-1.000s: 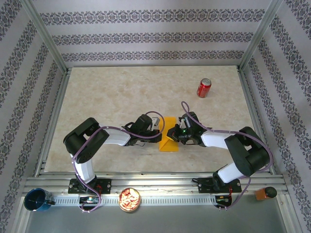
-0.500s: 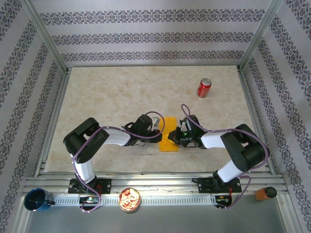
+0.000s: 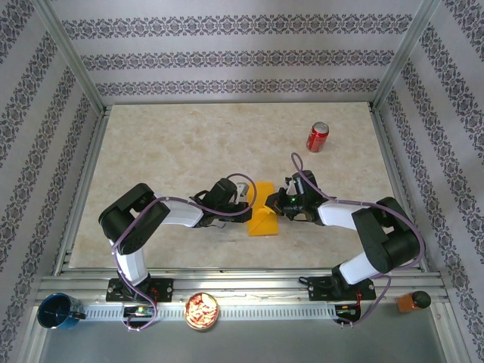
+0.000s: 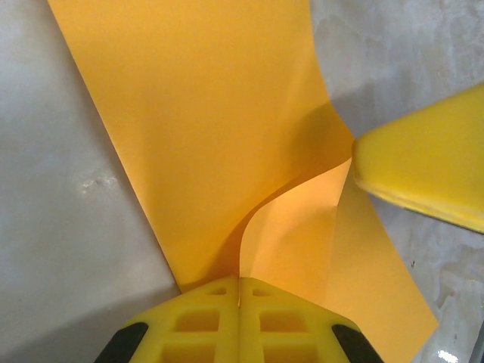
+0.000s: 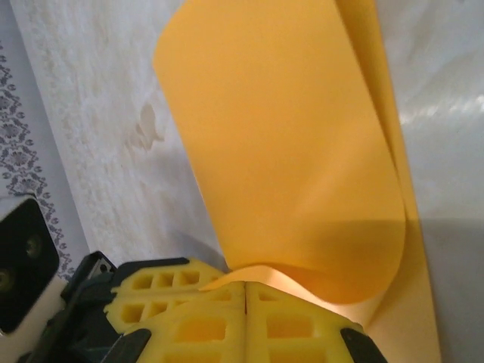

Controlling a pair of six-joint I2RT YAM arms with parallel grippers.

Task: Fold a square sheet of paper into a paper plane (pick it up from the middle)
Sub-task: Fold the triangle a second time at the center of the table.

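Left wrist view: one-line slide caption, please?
Left gripper pinches the orange paper's curled edge; another yellow finger meets the flap.

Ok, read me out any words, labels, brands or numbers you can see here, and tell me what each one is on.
On the red soda can: white lettering on its side, too small to read.
On the square sheet of paper: nothing printed, plain orange-yellow.
No other text can be read.
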